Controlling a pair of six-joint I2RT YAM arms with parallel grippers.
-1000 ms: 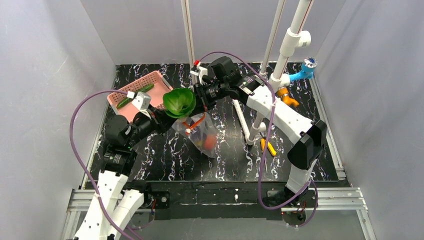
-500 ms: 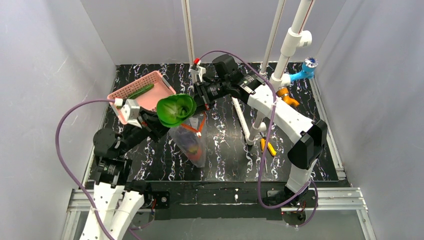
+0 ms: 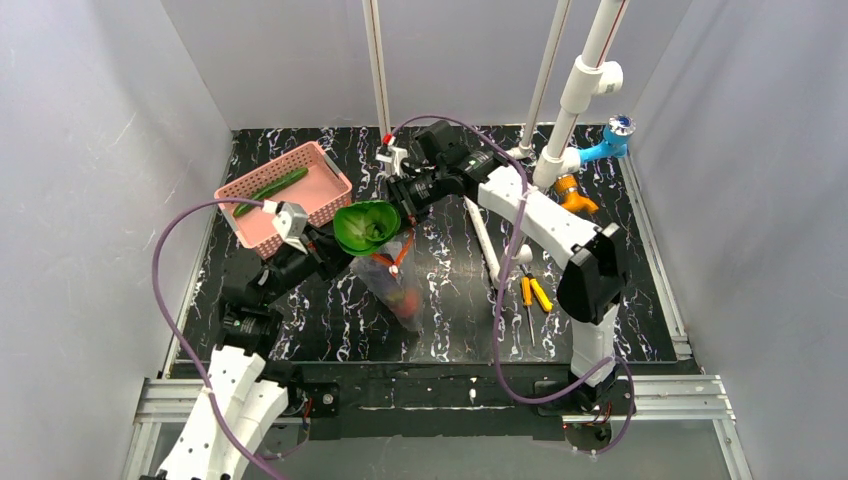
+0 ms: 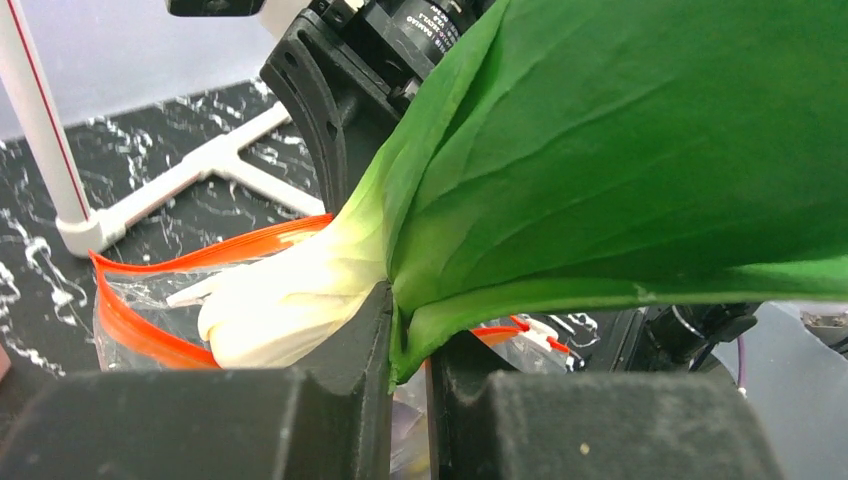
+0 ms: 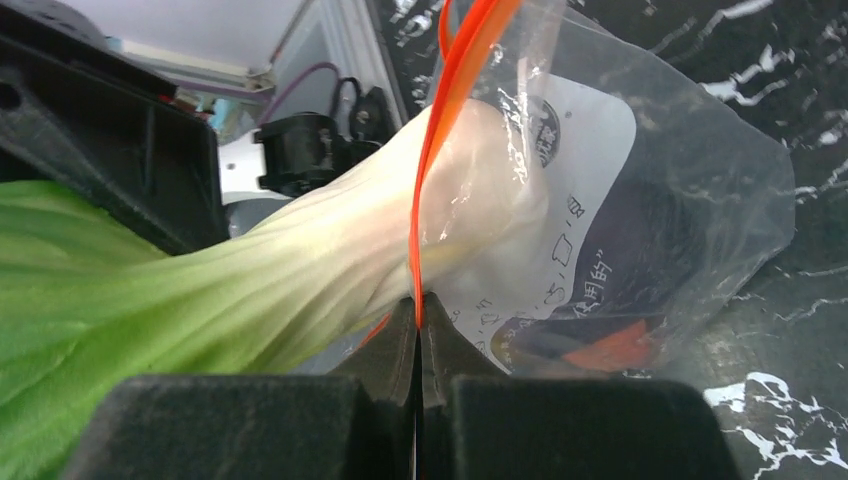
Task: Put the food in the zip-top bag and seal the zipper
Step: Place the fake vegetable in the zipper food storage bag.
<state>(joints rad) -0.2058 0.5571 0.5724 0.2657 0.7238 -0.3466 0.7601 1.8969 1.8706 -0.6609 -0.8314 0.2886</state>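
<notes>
Bok choy [image 3: 365,225] is mid-table at the bag [image 3: 405,300] mouth, with its long axis steep. White stem end points down into the bag and the leaves fan up into a green cup facing the top camera.

Right wrist view: stem tip [image 5: 480,200] is already past the zipper [image 5: 455,110] and inside the clear film. The stem is cream-white, grading to pale green and then to deep, veined green leaves [image 4: 620,150].

Left gripper [image 4: 410,345] is clamped on a leaf edge low down, just above the stem. Right gripper [image 5: 418,325] is pinched on the zipper, holding the mouth open and up; the strip runs straight up from between the fingers.

The bag is crinkly with a printed label. A red tomato [image 3: 402,292] and a dark eggplant [image 5: 650,250] sit in the bottom. The cucumber [image 3: 270,190] lies diagonally in the pink basket [image 3: 325,160], far left.
</notes>
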